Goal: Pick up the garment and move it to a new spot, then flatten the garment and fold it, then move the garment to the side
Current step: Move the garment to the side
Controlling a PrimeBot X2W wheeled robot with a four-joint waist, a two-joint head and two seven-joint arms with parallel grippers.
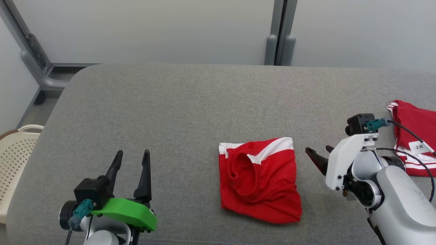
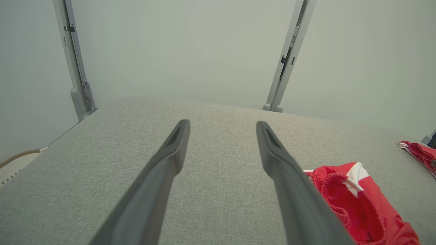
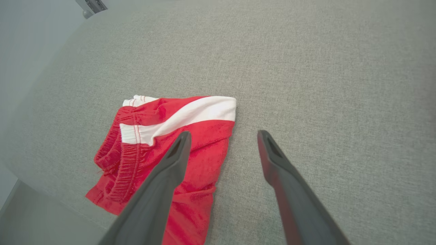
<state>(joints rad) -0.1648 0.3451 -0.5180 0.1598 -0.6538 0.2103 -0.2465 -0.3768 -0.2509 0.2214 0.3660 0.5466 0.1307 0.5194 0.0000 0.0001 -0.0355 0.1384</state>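
We see the red shorts (image 1: 260,183) lying on the grey worktop (image 1: 190,102), folded into a rough square. The elastic waistband is curled open on top and a white stripe slants across the far edge. They sit close to the worktop's near edge, a little right of its middle, between our two tools and nearer the right one.

Our left tool (image 1: 133,151) is at the lower left of the head view. Its two dark fingers point away from us and are spread wide, with nothing between them but bare grey surface. It is well apart from the shorts, which show just past one finger in the left wrist view.

Our right tool (image 1: 316,148) stands just beside the right edge of the shorts, fingers pointing toward them. These fingers too are spread wide and hold nothing. In the right wrist view one finger crosses in front of the red fabric while the other lies over bare worktop. We cannot tell how high the tips are above the surface, though the head view shows a strip of grey between them and the shorts.

A second red garment (image 1: 415,136) with white stripes lies at the worktop's far right edge, behind the right arm. A pale perforated basket (image 1: 17,160) stands off the left side, and a grey post (image 1: 281,34) rises behind.
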